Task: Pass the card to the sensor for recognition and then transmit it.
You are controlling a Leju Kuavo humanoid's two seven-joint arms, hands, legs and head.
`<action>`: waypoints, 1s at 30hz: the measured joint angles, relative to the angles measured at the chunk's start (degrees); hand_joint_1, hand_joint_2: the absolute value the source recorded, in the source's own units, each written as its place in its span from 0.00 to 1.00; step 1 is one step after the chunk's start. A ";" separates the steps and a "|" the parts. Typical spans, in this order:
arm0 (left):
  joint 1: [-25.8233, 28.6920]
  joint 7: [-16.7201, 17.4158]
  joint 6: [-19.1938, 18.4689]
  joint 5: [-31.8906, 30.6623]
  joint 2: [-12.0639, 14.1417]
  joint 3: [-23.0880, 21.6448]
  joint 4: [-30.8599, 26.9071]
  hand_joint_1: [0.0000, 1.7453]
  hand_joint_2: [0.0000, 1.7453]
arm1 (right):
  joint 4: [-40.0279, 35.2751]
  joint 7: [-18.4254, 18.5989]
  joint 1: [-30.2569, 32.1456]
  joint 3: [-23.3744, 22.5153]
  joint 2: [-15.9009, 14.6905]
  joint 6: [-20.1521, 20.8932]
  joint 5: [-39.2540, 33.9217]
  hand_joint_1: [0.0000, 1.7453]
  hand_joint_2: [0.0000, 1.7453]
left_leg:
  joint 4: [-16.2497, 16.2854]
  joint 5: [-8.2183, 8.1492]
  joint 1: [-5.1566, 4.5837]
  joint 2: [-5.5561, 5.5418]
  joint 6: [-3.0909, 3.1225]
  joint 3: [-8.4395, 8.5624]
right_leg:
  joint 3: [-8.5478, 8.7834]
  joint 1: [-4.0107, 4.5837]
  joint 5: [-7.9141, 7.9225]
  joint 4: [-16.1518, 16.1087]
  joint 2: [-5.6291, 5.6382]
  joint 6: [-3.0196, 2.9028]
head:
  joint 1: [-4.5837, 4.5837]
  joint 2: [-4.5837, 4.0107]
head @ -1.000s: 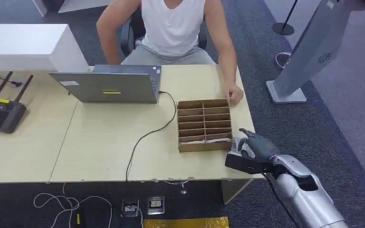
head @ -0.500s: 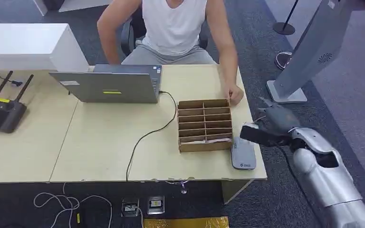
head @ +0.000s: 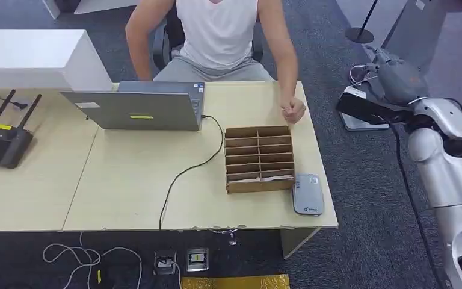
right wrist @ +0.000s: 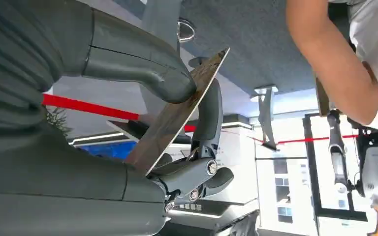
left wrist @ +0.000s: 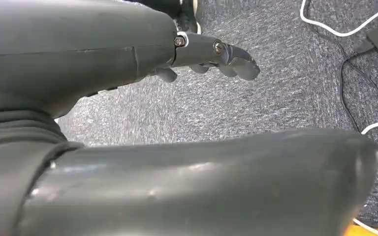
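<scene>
My right hand (head: 397, 77) is raised off the table's right side, beyond its far corner. It pinches a thin card (right wrist: 177, 115) between thumb and fingers; in the head view a pale edge of the card (head: 353, 92) peeks out beside the hand. The grey-white card sensor (head: 308, 194) lies flat at the table's front right corner, far below and behind the hand. A person's hand (head: 293, 111) hovers over the table's right edge, left of my right hand. My left hand (left wrist: 211, 51) hangs over the carpet with nothing in it, fingers apart from the thumb.
A cardboard divider box (head: 258, 158) stands next to the sensor. A laptop (head: 135, 108) with a black cable sits mid-table, and a remote controller at the left. A grey kiosk base (head: 361, 120) stands on the floor by my right hand. A person sits behind the table.
My right hand has risen from the sensor and swung up and to the far right with the card. The person's hand has lifted off the table beside the box.
</scene>
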 joint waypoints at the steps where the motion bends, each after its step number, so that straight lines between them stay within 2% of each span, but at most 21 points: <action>1: -0.07 0.00 -0.04 -0.02 -0.02 -0.02 0.00 0.00 0.00 | 0.78 -0.31 -0.86 0.13 0.42 -0.26 0.37 1.00 1.00 | 0.00 0.00 0.00 0.00 0.00 0.00 | -0.02 0.00 0.00 0.00 0.01 0.00 | 0.00 0.00; 9: -0.41 0.00 -0.28 -0.57 -0.13 -0.59 0.00 0.00 0.00 | 5.77 -1.40 -4.78 0.96 3.21 -1.18 1.49 1.00 1.00 | 0.00 0.02 0.00 -0.08 -0.02 -0.07 | -0.03 0.00 0.00 0.01 -0.08 0.00 | -0.02 0.00; 16: -1.35 0.15 -0.55 -1.97 -0.22 -1.53 -0.02 0.00 0.00 | 13.36 -2.97 -10.41 2.71 9.25 -5.03 3.69 1.00 1.00 | 0.00 0.06 0.06 -0.09 -0.07 -0.12 | -0.09 0.06 0.00 0.05 -0.09 0.00 | 0.00 0.00; 20: -1.75 0.66 -0.46 -2.73 -0.26 -2.14 -0.02 0.00 0.00 | 20.00 -2.49 -14.28 3.56 13.49 -8.57 4.70 1.00 1.00 | 0.00 0.07 0.07 -0.10 -0.10 -0.12 | -0.11 0.07 0.00 0.06 -0.09 -0.01 | -0.02 0.00; 24: -1.85 0.90 -0.22 -2.67 -0.26 -2.82 -0.02 0.00 0.00 | 26.37 -1.92 -17.07 4.57 17.28 -10.27 5.51 1.00 1.00 | 0.00 0.07 0.09 -0.10 -0.10 -0.12 | -0.12 0.10 -0.01 0.05 -0.10 -0.02 | 0.02 0.00; 29: -1.80 0.90 -0.20 -1.68 -0.24 -2.88 -0.02 0.00 0.00 | 32.38 -1.88 -18.44 4.83 20.04 -13.05 5.18 1.00 1.00 | 0.00 0.07 0.09 -0.13 -0.10 -0.12 | -0.11 0.10 -0.01 0.03 -0.13 -0.02 | 0.00 0.00; 30: -1.78 0.90 -0.20 -1.64 -0.20 -2.88 -0.02 0.00 0.00 | 33.49 -1.83 -18.55 4.85 20.44 -13.25 5.18 0.94 1.00 | 0.00 0.07 0.09 -0.13 -0.10 -0.12 | -0.11 0.10 -0.01 0.02 -0.13 -0.02 | 0.00 0.00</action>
